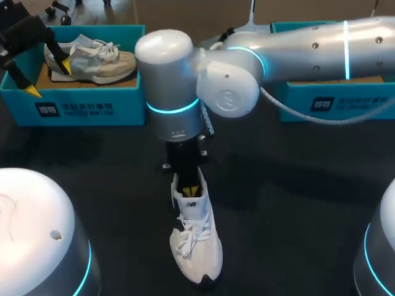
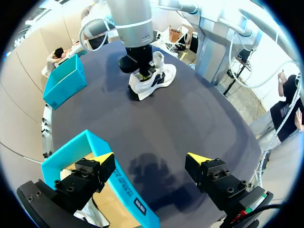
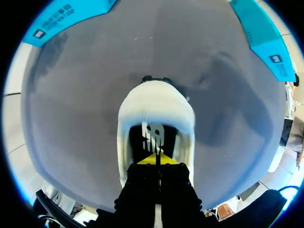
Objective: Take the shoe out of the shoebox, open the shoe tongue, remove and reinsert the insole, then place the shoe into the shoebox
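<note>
Shoe [image 1: 196,246] | right tool [image 3: 156,159] clenched at tongue [image 1: 190,202], grasp unclear | left tool [image 2: 151,159] released | lift tongue slowly; shoe unbraced

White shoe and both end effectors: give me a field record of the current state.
white shoe: upright on the table, near the middle, outside both boxes
right end effector: shut, tips down inside the shoe's opening; whether it pinches anything is hidden
left end effector: open, over the left shoebox rim
left shoebox contents: a beige shoe
right shoebox: inside hidden by the right arm
</note>
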Robot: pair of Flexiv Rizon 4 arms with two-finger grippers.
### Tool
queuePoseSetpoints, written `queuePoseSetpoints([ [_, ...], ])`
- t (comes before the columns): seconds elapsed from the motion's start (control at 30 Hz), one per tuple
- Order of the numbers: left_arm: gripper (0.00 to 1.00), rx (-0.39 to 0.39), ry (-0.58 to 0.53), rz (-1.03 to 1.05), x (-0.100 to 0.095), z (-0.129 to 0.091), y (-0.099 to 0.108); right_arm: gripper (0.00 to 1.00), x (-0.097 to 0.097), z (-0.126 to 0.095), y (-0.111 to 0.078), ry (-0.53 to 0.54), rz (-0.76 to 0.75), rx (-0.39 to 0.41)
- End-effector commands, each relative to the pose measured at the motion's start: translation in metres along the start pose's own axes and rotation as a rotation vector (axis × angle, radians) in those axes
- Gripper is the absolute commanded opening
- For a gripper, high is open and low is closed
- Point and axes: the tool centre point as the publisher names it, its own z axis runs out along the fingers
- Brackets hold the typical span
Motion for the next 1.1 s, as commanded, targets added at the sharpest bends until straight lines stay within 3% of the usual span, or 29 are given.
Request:
queuePoseSetpoints([
  [0.03, 1.0, -0.002, 0.001, 0.001, 0.0, 0.0, 0.0, 0.0, -0.003, -0.008, -0.004, -0.004, -0.012, -0.004],
  [0.17, 1.0, -0.002, 0.001, 0.001, 0.0, 0.0, 0.0, 0.02, -0.007, -0.006, -0.009, 0.033, -0.036, -0.009],
  [0.27, 1.0, -0.002, 0.001, 0.001, 0.0, 0.0, 0.0, 0.15, -0.01, -0.004, -0.013, 0.058, -0.045, -0.006],
  [0.43, 1.0, -0.002, 0.001, 0.001, 0.0, 0.0, 0.0, 0.23, -0.014, 0.001, -0.02, 0.07, -0.031, 0.013],
  [0.7, 1.0, -0.002, 0.001, 0.001, 0.0, 0.0, 0.0, 0.5, -0.007, -0.003, -0.03, 0.057, -0.016, 0.053],
  [0.73, 1.0, -0.002, 0.001, 0.001, 0.0, 0.0, 0.0, 0.73, -0.005, -0.004, -0.031, 0.05, -0.013, 0.057],
  [0.8, 1.0, -0.002, 0.001, 0.001, 0.0, 0.0, 0.0, 1.0, -0.002, -0.006, -0.033, 0.039, -0.007, 0.058],
  [1.1, 1.0, -0.002, 0.001, 0.001, 0.0, 0.0, 0.0, 1.0, 0.007, -0.012, -0.042, 0.007, 0.017, 0.04],
])
